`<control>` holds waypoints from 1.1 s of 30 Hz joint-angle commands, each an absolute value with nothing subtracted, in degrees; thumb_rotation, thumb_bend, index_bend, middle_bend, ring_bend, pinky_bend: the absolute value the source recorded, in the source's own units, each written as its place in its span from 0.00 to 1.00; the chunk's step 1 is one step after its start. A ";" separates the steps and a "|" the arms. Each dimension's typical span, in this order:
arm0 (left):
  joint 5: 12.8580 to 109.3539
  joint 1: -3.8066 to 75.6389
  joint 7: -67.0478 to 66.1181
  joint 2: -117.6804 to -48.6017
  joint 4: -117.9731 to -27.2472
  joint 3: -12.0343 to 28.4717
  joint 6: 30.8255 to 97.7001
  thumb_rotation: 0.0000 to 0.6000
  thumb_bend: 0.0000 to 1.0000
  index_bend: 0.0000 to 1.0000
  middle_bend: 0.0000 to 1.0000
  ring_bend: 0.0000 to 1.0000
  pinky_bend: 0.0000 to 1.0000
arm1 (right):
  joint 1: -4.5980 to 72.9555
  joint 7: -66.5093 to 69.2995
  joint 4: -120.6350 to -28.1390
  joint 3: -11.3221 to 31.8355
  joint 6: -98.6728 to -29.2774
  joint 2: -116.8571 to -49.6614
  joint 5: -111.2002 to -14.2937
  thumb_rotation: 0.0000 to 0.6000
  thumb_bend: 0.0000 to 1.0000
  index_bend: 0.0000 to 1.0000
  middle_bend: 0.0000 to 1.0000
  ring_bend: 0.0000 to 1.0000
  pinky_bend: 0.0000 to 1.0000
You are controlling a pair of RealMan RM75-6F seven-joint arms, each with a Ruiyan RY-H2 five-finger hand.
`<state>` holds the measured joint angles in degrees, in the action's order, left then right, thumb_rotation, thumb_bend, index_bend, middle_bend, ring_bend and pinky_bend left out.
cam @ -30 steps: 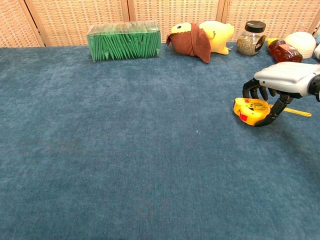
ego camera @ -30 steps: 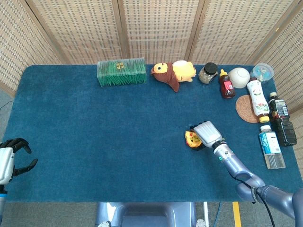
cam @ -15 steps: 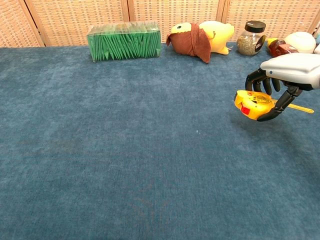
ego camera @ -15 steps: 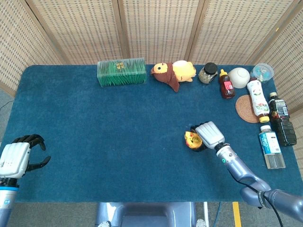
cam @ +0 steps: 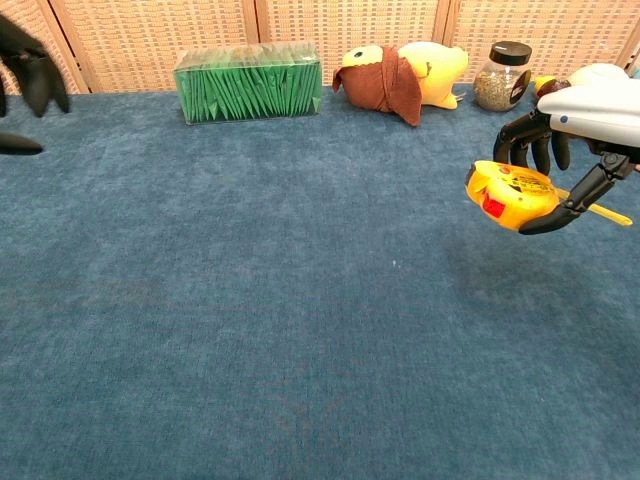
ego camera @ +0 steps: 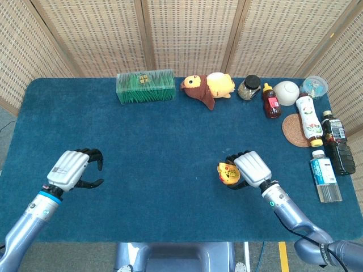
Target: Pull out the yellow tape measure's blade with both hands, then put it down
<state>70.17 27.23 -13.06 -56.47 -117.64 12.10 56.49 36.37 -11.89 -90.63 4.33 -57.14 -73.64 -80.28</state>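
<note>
My right hand grips the yellow tape measure and holds it lifted off the blue table, at the right of centre. A short piece of yellow blade sticks out of the case toward the right, under the hand. My left hand hovers over the left side of the table with its fingers curled apart and nothing in them. In the chest view only its dark fingertips show at the top left corner.
Along the far edge stand a green box, a plush toy and a spice jar. Bottles, a sauce bottle, a white bowl and a coaster crowd the right edge.
My right hand lifted the tape measure off the table and drew it slightly nearer. My left hand swung from the table's front left corner toward the middle.
</note>
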 commanded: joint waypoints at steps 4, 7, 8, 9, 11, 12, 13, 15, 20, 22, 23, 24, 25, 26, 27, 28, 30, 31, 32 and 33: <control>65.70 35.75 -11.36 -57.22 -116.69 15.45 47.73 0.96 0.19 0.54 0.45 0.41 0.48 | 36.19 -10.57 -90.29 4.28 -59.74 -74.35 -84.13 0.71 0.21 0.47 0.53 0.48 0.46; 64.11 38.31 -11.16 -57.56 -116.13 15.79 45.54 0.95 0.19 0.54 0.47 0.44 0.51 | 36.49 -9.17 -88.75 4.35 -60.78 -74.97 -86.26 0.71 0.21 0.47 0.53 0.48 0.46; 63.75 39.06 -11.19 -57.64 -115.90 15.83 44.92 0.95 0.19 0.54 0.50 0.47 0.52 | 36.64 -8.57 -88.30 4.35 -60.90 -75.04 -86.81 0.71 0.21 0.47 0.53 0.48 0.46; 63.56 39.55 -11.19 -57.70 -115.73 15.86 44.52 0.95 0.19 0.54 0.51 0.49 0.53 | 36.74 -8.15 -88.00 4.35 -60.99 -75.12 -87.18 0.71 0.21 0.47 0.53 0.48 0.46; 63.12 40.68 -11.15 -57.92 -115.26 15.93 43.69 0.96 0.19 0.54 0.57 0.54 0.58 | 36.98 -7.35 -87.15 4.25 -61.27 -75.33 -88.21 0.71 0.21 0.47 0.53 0.48 0.46; 62.88 41.32 -11.06 -58.06 -114.98 15.95 43.21 0.95 0.19 0.54 0.58 0.55 0.60 | 37.13 -6.94 -86.60 4.16 -61.39 -75.46 -88.80 0.71 0.21 0.47 0.53 0.48 0.46; 62.63 41.93 -10.93 -58.16 -114.70 15.97 42.71 0.95 0.19 0.54 0.61 0.58 0.62 | 37.26 -6.57 -86.07 4.13 -61.57 -75.63 -89.31 0.71 0.21 0.47 0.53 0.48 0.46; 62.16 43.15 -10.70 -58.22 -114.12 15.92 41.58 0.94 0.19 0.54 0.65 0.63 0.66 | 37.53 -6.04 -84.98 4.00 -61.83 -75.99 -90.27 0.71 0.21 0.48 0.53 0.48 0.45; 61.72 46.14 -9.65 -58.33 -112.15 15.54 38.25 0.95 0.19 0.54 0.75 0.73 0.76 | 38.08 -5.01 -82.83 3.67 -62.63 -76.51 -92.39 0.71 0.21 0.48 0.54 0.49 0.45; 61.44 47.50 -8.60 -58.60 -110.78 15.36 36.03 0.95 0.19 0.54 0.79 0.76 0.79 | 38.19 -5.31 -81.78 3.56 -63.21 -76.60 -93.27 0.71 0.21 0.48 0.54 0.49 0.46; 61.36 47.95 -8.11 -58.63 -110.29 15.37 35.22 0.95 0.19 0.54 0.81 0.78 0.82 | 38.19 -5.22 -81.54 3.53 -63.32 -76.69 -93.39 0.71 0.21 0.48 0.54 0.49 0.46; 61.22 48.59 -7.22 -58.62 -109.67 15.38 33.91 0.95 0.19 0.54 0.83 0.80 0.84 | 38.20 -4.93 -81.29 3.50 -63.40 -76.81 -93.45 0.71 0.21 0.48 0.54 0.49 0.46; 61.04 49.22 -6.16 -58.62 -109.09 15.46 32.55 0.95 0.19 0.54 0.86 0.83 0.86 | 38.22 -4.70 -81.11 3.47 -63.44 -76.91 -93.49 0.71 0.21 0.48 0.54 0.49 0.46; 60.99 49.63 -5.41 -58.65 -108.67 15.55 31.67 0.94 0.19 0.54 0.89 0.86 0.88 | 38.24 -4.61 -80.98 3.44 -63.48 -76.97 -93.56 0.71 0.21 0.48 0.54 0.49 0.46; 61.01 50.02 -4.69 -58.71 -108.22 15.65 30.83 0.94 0.20 0.54 0.91 0.88 0.89 | 38.26 -4.57 -80.88 3.42 -63.54 -77.03 -93.65 0.71 0.21 0.48 0.54 0.49 0.46; 61.17 50.58 -3.74 -58.83 -107.48 15.76 29.67 0.94 0.20 0.54 0.94 0.90 0.91 | 38.32 -4.50 -80.74 3.40 -63.59 -77.13 -93.77 0.71 0.21 0.48 0.54 0.49 0.46; 62.00 51.60 -2.44 -59.31 -105.93 15.92 28.07 0.94 0.21 0.54 0.96 0.92 0.92 | 38.46 -4.45 -80.66 3.40 -63.70 -77.30 -94.02 0.71 0.21 0.48 0.54 0.49 0.46; 62.57 52.00 -1.91 -59.68 -105.25 16.00 27.62 0.94 0.22 0.54 0.97 0.93 0.92 | 38.54 -4.55 -80.65 3.41 -63.80 -77.36 -94.19 0.72 0.21 0.48 0.54 0.49 0.46; 62.90 52.24 -1.50 -59.92 -104.86 16.07 27.36 0.94 0.22 0.54 0.99 0.94 0.92 | 38.58 -4.60 -80.70 3.42 -63.86 -77.39 -94.30 0.71 0.21 0.48 0.54 0.49 0.46; 63.22 52.50 -1.02 -60.20 -104.50 16.18 27.06 0.93 0.23 0.54 0.99 0.94 0.93 | 38.62 -4.63 -80.79 3.44 -63.93 -77.42 -94.38 0.71 0.21 0.48 0.54 0.49 0.46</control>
